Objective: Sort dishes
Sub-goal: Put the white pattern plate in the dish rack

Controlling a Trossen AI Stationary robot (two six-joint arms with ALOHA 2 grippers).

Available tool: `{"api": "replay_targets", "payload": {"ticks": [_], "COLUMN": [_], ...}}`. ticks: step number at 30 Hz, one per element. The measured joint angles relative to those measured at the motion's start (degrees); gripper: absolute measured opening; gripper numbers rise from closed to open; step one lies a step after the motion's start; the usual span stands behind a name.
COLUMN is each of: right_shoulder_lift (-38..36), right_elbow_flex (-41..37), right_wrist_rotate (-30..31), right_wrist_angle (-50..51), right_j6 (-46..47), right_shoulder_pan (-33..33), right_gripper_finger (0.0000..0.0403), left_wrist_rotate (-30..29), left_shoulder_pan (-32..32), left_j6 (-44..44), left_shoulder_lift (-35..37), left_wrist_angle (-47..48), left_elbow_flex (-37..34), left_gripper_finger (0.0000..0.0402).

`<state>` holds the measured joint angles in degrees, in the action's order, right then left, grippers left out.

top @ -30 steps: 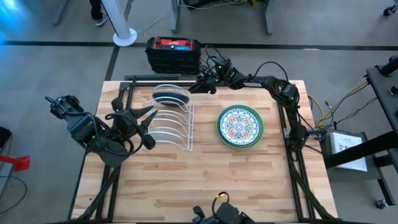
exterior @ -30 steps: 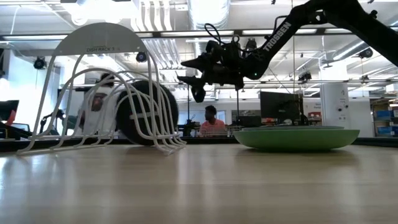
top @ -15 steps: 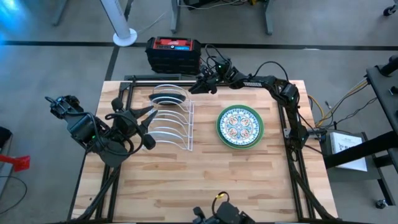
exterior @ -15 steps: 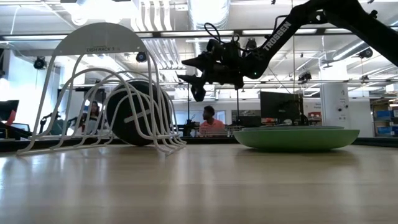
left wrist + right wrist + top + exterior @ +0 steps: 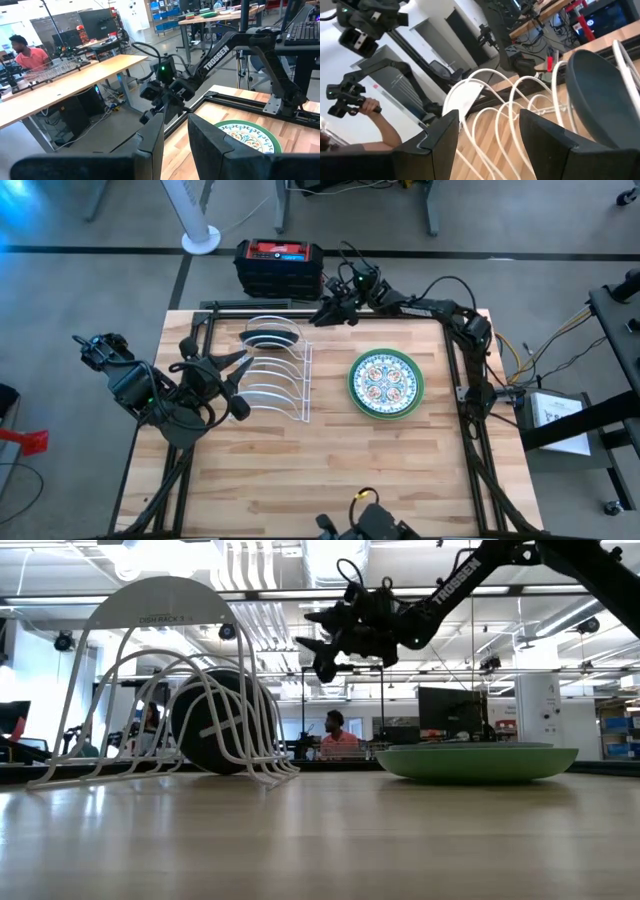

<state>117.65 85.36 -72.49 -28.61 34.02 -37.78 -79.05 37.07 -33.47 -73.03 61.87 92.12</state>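
Lifting away from the white wire rack [image 5: 277,370], the right gripper [image 5: 326,315] now sits higher and farther back than a second ago, fingers parted and empty. The dark teal plate [image 5: 273,334] stands on edge in the rack's rearmost slot — smooth, round, matte. The patterned plate [image 5: 386,383], glossy with a green rim, lies flat on the wood-plank table [image 5: 400,470]. The left gripper [image 5: 238,385] waits beside the rack — fingers narrowly apart, holding nothing.
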Motion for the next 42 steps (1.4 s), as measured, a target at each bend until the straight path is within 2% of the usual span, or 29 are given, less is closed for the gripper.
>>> {"api": "replay_targets", "payload": {"ticks": [6,12,16,24,31,36,42], "right_shoulder_lift": [-5.2,-12.0,-16.1,-23.9,-33.6,-41.8,-52.6], "right_elbow_flex": [-0.7,-0.9,-1.9,-8.2,-20.0,-29.5,-39.5], "right_wrist_rotate": [1.7,14.2,18.6,19.0,24.3,25.1,32.1], "right_wrist_angle": [12.9,36.1,44.1,44.9,43.4,38.6,36.6], "right_j6": [-11.0,-31.8,-38.3,-39.3,-40.3,-37.5,-35.0], "right_shoulder_pan": [-0.1,0.0,0.0,0.0,0.0,-0.1,-0.1], "right_gripper_finger": [0.0199,0.0199,0.0199,0.0199,0.0199,0.0199,0.0199], "left_wrist_rotate": [0.0,0.0,0.1,0.0,0.1,0.1,0.1], "left_shoulder_pan": [0.0,0.0,0.0,0.0,-0.1,-0.1,-0.1], "left_j6": [0.0,0.1,1.3,1.5,1.5,3.9,9.1], "left_shoulder_lift": [0.0,-0.3,-1.5,-4.1,-6.0,-8.5,-12.2], "left_wrist_angle": [0.0,0.0,-0.1,-2.4,-6.2,-10.6,-17.0], "left_elbow_flex": [0.0,0.0,0.0,0.0,1.6,1.9,1.9], "left_gripper_finger": [0.0077,0.0077,0.0077,0.0077,0.0077,0.0077,0.0077]}}
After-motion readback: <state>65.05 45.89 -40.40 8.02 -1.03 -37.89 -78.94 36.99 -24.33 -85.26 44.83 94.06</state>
